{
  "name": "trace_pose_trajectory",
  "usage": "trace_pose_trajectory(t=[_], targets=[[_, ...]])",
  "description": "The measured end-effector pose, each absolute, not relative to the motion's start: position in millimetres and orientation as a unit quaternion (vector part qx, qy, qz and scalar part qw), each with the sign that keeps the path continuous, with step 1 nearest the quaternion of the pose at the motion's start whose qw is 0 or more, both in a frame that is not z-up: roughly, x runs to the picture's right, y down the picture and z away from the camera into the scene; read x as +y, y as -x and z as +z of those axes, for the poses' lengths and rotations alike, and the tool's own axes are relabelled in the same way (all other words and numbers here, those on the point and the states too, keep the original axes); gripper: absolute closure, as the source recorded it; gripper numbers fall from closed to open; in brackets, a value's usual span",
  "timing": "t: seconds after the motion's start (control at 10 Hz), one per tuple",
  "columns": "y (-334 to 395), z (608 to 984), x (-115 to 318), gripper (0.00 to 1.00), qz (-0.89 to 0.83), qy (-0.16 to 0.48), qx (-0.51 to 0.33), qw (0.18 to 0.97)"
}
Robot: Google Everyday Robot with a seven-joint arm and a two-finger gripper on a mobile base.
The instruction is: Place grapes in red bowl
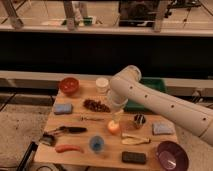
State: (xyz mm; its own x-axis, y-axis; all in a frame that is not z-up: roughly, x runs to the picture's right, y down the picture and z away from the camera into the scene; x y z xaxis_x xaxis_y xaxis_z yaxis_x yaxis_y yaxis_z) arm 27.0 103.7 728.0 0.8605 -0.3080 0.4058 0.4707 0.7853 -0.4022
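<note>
The grapes (96, 105), a dark reddish-brown bunch, lie on the wooden table (80, 159) left of its middle. The red bowl (69, 85) stands at the table's far left corner, apart from the grapes. My white arm reaches in from the right, and its wrist bends down over the table's middle. The gripper (118, 116) hangs just right of the grapes and above an orange ball (114, 128). It holds nothing that I can see.
A white cup (102, 84) and a green bin (152, 90) stand at the back. A blue sponge (63, 108), a black-handled tool (67, 130), an orange-red stick (69, 148), a blue cup (96, 144), a metal cup (139, 120), a banana (134, 140) and a dark purple bowl (171, 155) lie around.
</note>
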Motion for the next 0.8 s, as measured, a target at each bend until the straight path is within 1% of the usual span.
trace_pose_trajectory(t=[0.3,0.8], targets=[[-15,725,104,0.2,-0.225,0.247,-0.16,0.929],[24,735,91,0.2,-0.244,0.207,-0.177,0.931]])
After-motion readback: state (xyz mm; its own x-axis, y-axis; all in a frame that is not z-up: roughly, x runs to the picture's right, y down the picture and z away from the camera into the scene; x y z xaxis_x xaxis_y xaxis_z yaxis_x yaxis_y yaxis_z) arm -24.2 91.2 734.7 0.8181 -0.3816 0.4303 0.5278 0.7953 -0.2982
